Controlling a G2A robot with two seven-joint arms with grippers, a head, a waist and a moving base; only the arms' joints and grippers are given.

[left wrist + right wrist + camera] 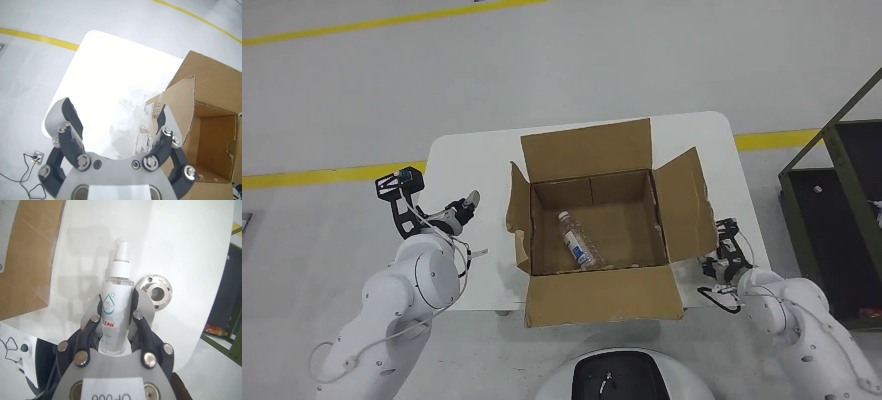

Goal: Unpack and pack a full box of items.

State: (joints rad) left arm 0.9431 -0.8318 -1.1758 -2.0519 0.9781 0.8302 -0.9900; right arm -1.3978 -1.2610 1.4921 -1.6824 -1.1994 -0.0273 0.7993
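Clear spray bottle (pixel 117 285), white cap, clamped in right gripper (pixel 117 300); left gripper (pixel 115 109) spread.

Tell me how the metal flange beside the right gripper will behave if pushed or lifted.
The metal flange looks like thick steel: probably rigid and heavy for its size. It lies flat on the table, so a push should slide it, not roll it. Its polished rim may slip in a grip.
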